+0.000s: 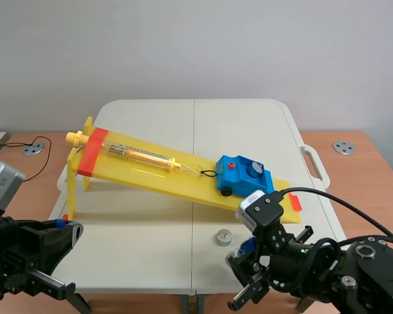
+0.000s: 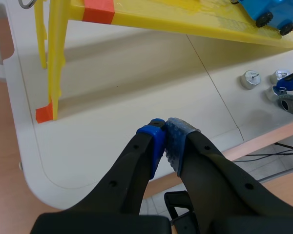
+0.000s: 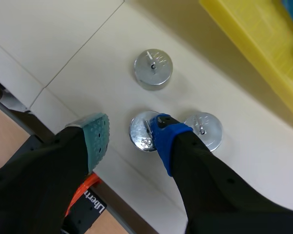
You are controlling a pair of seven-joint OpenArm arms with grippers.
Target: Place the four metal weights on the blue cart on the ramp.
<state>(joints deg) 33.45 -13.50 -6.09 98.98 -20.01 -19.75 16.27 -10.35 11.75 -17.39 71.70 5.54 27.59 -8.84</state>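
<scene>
The blue cart [image 1: 239, 176] sits low on the yellow ramp [image 1: 150, 171], with one metal weight [image 1: 255, 168] on its top. Three more weights lie on the table near the front edge: one apart [image 3: 153, 68], one marked 50 [image 3: 139, 134] and one beside it [image 3: 205, 130]. My right gripper [image 3: 130, 135] is open just above the table, and its blue-padded fingertip [image 3: 165, 136] lies over the edge of the 50 weight, between the two neighbours. My left gripper [image 2: 165, 132] is shut on nothing over the table's front left, far from the weights [image 2: 250, 79].
A spring scale [image 1: 144, 156] lies on the ramp, hooked to the cart by a cord. Orange tape [image 1: 92, 150] bands the ramp's raised end, which stands on yellow legs [image 2: 52, 58]. The white table's front edge [image 3: 19, 83] runs close to the weights. Its handle [image 1: 312, 162] sticks out at right.
</scene>
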